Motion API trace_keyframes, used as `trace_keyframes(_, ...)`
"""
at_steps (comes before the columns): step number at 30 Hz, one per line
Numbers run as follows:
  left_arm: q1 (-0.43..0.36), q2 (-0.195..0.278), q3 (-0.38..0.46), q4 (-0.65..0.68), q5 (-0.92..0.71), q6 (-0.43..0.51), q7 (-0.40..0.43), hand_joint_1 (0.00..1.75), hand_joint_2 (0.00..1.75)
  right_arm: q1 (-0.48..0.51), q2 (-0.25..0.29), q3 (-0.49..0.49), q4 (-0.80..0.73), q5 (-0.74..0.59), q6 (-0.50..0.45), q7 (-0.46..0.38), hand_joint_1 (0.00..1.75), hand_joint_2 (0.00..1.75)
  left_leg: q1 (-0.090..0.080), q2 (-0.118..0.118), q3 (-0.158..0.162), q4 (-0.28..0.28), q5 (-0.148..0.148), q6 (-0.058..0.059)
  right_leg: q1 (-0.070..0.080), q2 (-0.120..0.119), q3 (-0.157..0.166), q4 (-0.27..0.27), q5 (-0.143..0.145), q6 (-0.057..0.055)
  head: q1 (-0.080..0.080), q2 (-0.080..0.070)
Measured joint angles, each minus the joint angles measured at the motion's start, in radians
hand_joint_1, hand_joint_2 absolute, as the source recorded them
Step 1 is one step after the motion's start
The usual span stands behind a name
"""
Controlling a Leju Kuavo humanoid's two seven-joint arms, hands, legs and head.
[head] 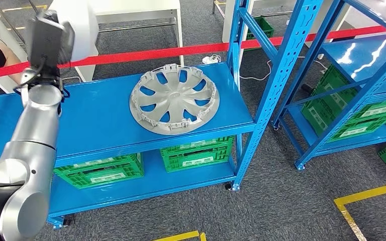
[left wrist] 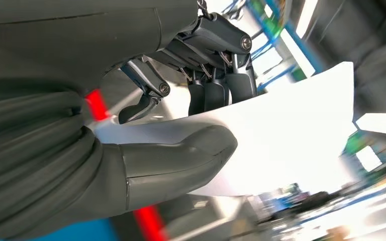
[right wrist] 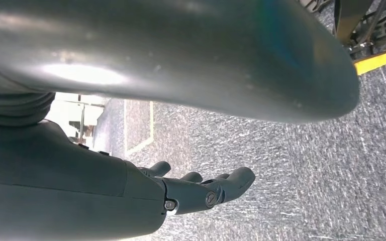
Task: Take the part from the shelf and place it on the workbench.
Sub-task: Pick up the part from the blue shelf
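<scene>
- Silver left arm [head: 27, 150] is raised, left hand [head: 50, 37] well apart from the part [head: 175, 99]; its fingers [left wrist: 216, 95] and thumb hold a white piece.
- Part is seen flat on the blue shelf [head: 95, 120]; a one-handed reach risks sliding it off the edge.
- Right hand [right wrist: 201, 191] is hung over floor, loosely extended and empty.

1. Blue steel shelf rack [head: 95, 120], perforated uprights, two levels in the head view.
2. Top level: one silver-grey wheel cover [head: 175, 98] lying flat, towards the right end, inner ribbed side up.
3. Lower level: two green plastic crates side by side, left crate [head: 100, 170], right crate [head: 197, 153].
4. Second blue rack [head: 367, 57] to the right, standing apart; green crates [head: 354, 113] on its lower level.
5. Grey carpet floor [head: 281, 201] carries both racks; yellow tape lines [head: 364, 196] on it.
</scene>
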Motion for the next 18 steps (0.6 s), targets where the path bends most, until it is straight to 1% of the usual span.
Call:
trace_keyframes(3,0.009,0.021,-0.053,-0.105,0.138,0.05,0.007,1.75,1.75,0.0,0.003,-0.009,0.0,0.003,0.0,0.002,0.0,0.0,0.0,-0.001,0.001,0.0,0.0,0.0,0.0,-0.001,0.0,0.0,-0.001,0.001,0.0,0.0)
trace_keyframes(5,0.023,0.038,-0.095,-0.158,0.197,0.077,0.005,1.75,1.75,-0.001,0.006,-0.012,0.0,0.008,0.0,0.002,0.0,0.0,-0.001,-0.001,0.0,0.001,-0.001,0.002,-0.001,-0.002,0.001,-0.001,0.0,0.002,0.0,0.0)
trace_keyframes(9,0.049,0.068,-0.162,-0.23,0.238,0.099,-0.001,1.75,1.75,-0.001,0.012,-0.016,0.0,0.012,0.0,0.002,0.0,0.0,-0.006,-0.002,-0.003,0.006,-0.002,0.01,-0.004,-0.004,0.003,-0.005,0.003,0.011,0.0,0.0)
trace_keyframes(11,0.054,0.075,-0.178,-0.251,0.244,0.1,-0.002,1.75,1.75,-0.003,0.014,-0.018,0.0,0.012,0.0,0.002,0.0,0.0,-0.002,-0.001,0.002,-0.005,0.006,0.016,-0.003,-0.004,0.004,-0.009,0.005,0.017,0.0,0.0)
trace_keyframes(12,0.054,0.077,-0.185,-0.259,0.246,0.1,-0.002,1.75,1.75,-0.003,0.015,-0.019,0.0,0.012,0.0,0.002,0.0,0.0,0.001,0.0,0.007,-0.014,0.011,0.019,-0.002,-0.004,0.001,-0.003,0.0,0.02,0.0,0.0)
trace_keyframes(13,0.054,0.079,-0.192,-0.267,0.247,0.1,-0.002,1.75,1.75,-0.004,0.015,-0.019,0.0,0.012,0.0,0.002,0.0,0.0,0.005,0.002,0.012,-0.022,0.016,0.023,-0.001,-0.005,-0.012,0.023,-0.016,0.023,0.001,0.0)
trace_keyframes(14,0.055,0.08,-0.198,-0.272,0.248,0.1,-0.002,1.75,1.75,-0.003,0.015,-0.02,0.0,0.012,0.0,0.002,0.0,0.0,0.006,0.004,0.015,-0.026,0.02,0.024,0.0,-0.006,-0.035,0.071,-0.042,0.025,0.001,0.0)
trace_keyframes(16,0.061,0.082,-0.209,-0.278,0.25,0.101,-0.003,1.75,1.75,-0.003,0.015,-0.023,0.0,0.012,0.0,0.002,0.0,0.0,0.007,0.006,0.012,-0.022,0.022,0.027,-0.001,-0.006,-0.097,0.202,-0.098,0.03,0.002,0.0)
trace_keyframes(17,0.066,0.082,-0.214,-0.279,0.252,0.101,-0.002,1.75,1.75,-0.002,0.015,-0.025,0.0,0.012,0.0,0.002,0.0,0.0,0.007,0.005,0.01,-0.019,0.021,0.026,-0.002,-0.006,-0.119,0.245,-0.109,0.031,0.002,0.0)
trace_keyframes(18,0.07,0.083,-0.218,-0.28,0.258,0.101,-0.002,1.75,1.75,-0.003,0.015,-0.026,0.0,0.012,-0.001,0.002,0.0,0.0,0.008,0.005,0.007,-0.014,0.02,0.024,-0.004,-0.006,-0.123,0.252,-0.102,0.033,0.002,0.0)
